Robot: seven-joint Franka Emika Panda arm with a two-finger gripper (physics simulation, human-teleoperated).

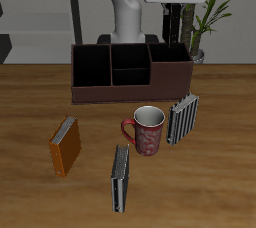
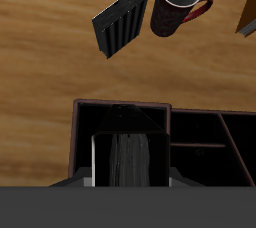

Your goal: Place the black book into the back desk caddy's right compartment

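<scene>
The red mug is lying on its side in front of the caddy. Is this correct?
Not quite: the red mug stands upright with its opening upward, as the exterior view shows. It is indeed in front of the caddy.

The wooden table (image 1: 30, 187) holds a long brown caddy (image 1: 130, 92) at the back, close to the robot's base. In front of the caddy stands a red mug (image 1: 146, 130), and a striped book (image 1: 183, 118) stands right beside the mug. Nearer the front edge are an orange book (image 1: 65, 145) and a dark grey book (image 1: 121, 178), well apart from each other.
</scene>
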